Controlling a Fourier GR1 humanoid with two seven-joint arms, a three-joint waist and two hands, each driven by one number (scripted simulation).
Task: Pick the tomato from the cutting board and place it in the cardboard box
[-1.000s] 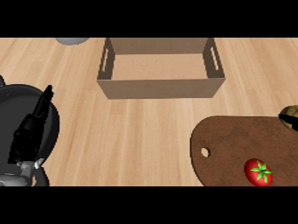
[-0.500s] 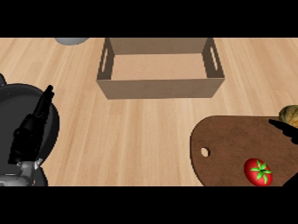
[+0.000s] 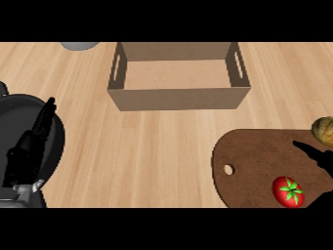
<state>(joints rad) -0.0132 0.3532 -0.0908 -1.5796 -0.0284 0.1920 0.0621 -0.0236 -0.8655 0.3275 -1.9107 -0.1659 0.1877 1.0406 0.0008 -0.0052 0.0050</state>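
A red tomato (image 3: 288, 192) with a green stem lies on the dark brown cutting board (image 3: 255, 156) at the lower right. My right hand (image 3: 329, 165) hovers over the board just right of the tomato, fingers straight and pointing up-left, not touching it. The open cardboard box (image 3: 178, 97) stands at the top centre with nothing visible inside. My left hand (image 3: 31, 146) rests open at the left, fingers up, over a black pan.
A black pan (image 3: 10, 122) fills the lower left under my left hand. A yellow-brown round vegetable (image 3: 332, 131) sits at the board's far right edge. A grey object (image 3: 80, 45) shows at the top left. Bare wooden counter lies between the board and the box.
My right hand has moved left and down from the board's right edge, uncovering the yellow-brown vegetable, and is now close beside the tomato. The left hand has moved slightly left.
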